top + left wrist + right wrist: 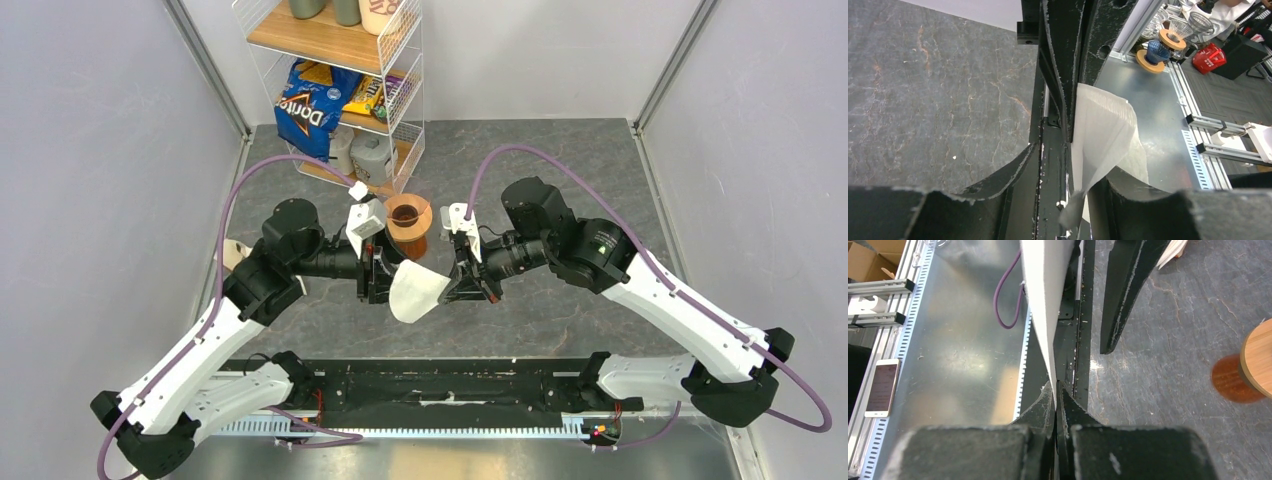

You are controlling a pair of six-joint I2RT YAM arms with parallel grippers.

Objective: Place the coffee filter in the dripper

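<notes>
The coffee filter is a thin white paper fan held above the table between my two grippers. My right gripper is shut on the filter's edge; in the right wrist view the jaws pinch the sheet, seen edge-on. My left gripper is open; in the left wrist view the filter hangs between its spread fingers and rests against the right finger. The dripper, orange-brown with a wide rim, stands just behind the grippers and shows at the right edge of the right wrist view.
A wire shelf with a chips bag and snack packs stands at the back. A cream pile lies by the left arm. A black rail runs along the near edge. A phone lies on the metal bench beyond.
</notes>
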